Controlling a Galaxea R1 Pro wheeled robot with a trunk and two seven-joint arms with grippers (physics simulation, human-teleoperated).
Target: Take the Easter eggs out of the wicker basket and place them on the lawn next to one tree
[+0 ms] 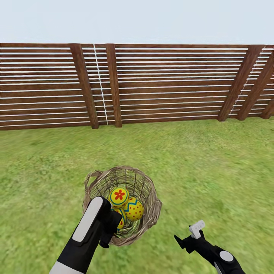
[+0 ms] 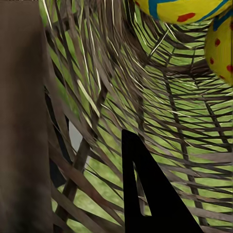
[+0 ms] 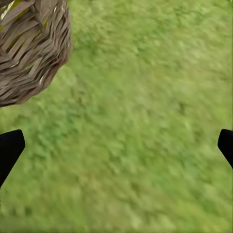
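Slatted wooden fence (image 1: pixel 160 83) (pale sky (image 1: pixel 137 19))

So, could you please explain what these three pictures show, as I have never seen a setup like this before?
These are simulator renders from a two-armed wheeled robot in a fenced garden. The large picture comes from a camera on its head, looking down over both arms. On the lawn stands a wicker basket with painted Easter eggs inside; two show clearly and a third is partly hidden. The left gripper reaches into the basket at its near rim. Its wrist camera looks through the weave, with two eggs at the edge. The right gripper hangs over bare grass beside the basket, its fingers spread wide and empty. Whether the left one grips anything cannot be told.
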